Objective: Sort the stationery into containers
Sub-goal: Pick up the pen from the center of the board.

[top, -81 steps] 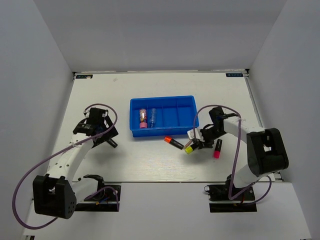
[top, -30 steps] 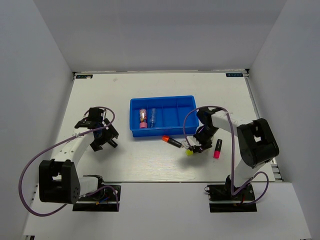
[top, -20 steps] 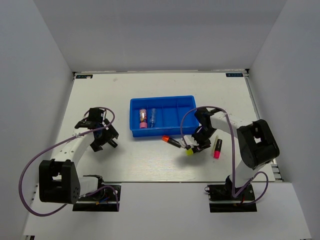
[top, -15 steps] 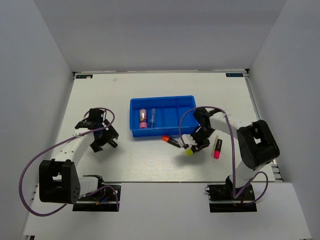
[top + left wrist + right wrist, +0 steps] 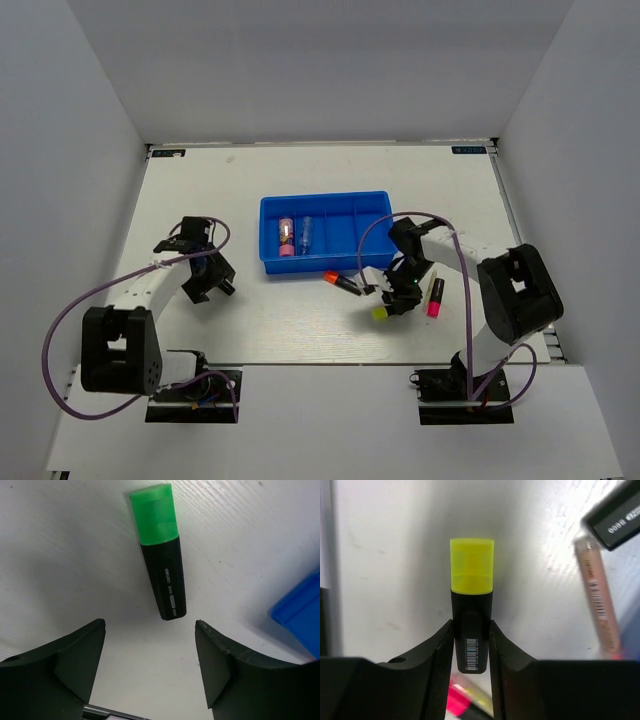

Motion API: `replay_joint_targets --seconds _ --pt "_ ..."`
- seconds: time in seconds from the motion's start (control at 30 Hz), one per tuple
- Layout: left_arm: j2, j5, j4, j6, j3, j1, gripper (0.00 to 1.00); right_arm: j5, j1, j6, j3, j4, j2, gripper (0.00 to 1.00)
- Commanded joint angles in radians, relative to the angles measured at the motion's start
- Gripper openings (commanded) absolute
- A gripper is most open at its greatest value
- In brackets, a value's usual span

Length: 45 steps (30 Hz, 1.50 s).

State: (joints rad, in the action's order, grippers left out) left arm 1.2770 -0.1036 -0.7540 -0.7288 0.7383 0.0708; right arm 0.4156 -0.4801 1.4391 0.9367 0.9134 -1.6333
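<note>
- Right claw clenched across yellow marker barrel, cap forward, near blue tray front: likely grip for carrying.
- Left claw released, aimed at green marker lying on surface just ahead: probably lined up for pickup.

White matte flat worktop under left claw and right claw, faintly scuffed. Plain pale-grey panel walls beyond and on both outer sides of the claws. Even diffuse light, soft shadows.
</note>
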Motion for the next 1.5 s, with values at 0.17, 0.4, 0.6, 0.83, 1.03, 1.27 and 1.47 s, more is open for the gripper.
replay_joint_targets --seconds 0.17,0.4,0.6,0.83,1.03,1.27,1.47 --pt "0.099 -0.051 0.018 -0.031 0.055 0.001 0.78 0.241 -0.021 -0.138 0.157 0.281 0.179 0.00" --pt "0.199 -0.080 0.025 -0.030 0.107 0.018 0.72 0.246 -0.025 -0.680 0.381 0.047 0.196 0.00" --pt "0.274 -0.123 0.019 -0.030 0.159 0.037 0.62 0.002 -0.028 -1.208 0.463 -0.396 0.140 0.00" --pt "0.308 -0.137 0.045 -0.044 0.133 0.050 0.53 -0.242 -0.032 -1.465 0.712 -0.400 -0.081 0.00" --pt "0.332 -0.131 0.074 -0.052 0.099 0.055 0.29 -0.281 -0.034 -1.592 0.844 -0.346 -0.223 0.00" --pt "0.340 -0.108 0.090 -0.031 0.092 0.057 0.00 -0.294 -0.041 -1.675 0.852 -0.288 -0.301 0.00" --pt "0.259 -0.116 0.085 -0.001 0.099 0.066 0.00 -0.317 -0.061 -1.674 0.711 -0.324 -0.235 0.00"
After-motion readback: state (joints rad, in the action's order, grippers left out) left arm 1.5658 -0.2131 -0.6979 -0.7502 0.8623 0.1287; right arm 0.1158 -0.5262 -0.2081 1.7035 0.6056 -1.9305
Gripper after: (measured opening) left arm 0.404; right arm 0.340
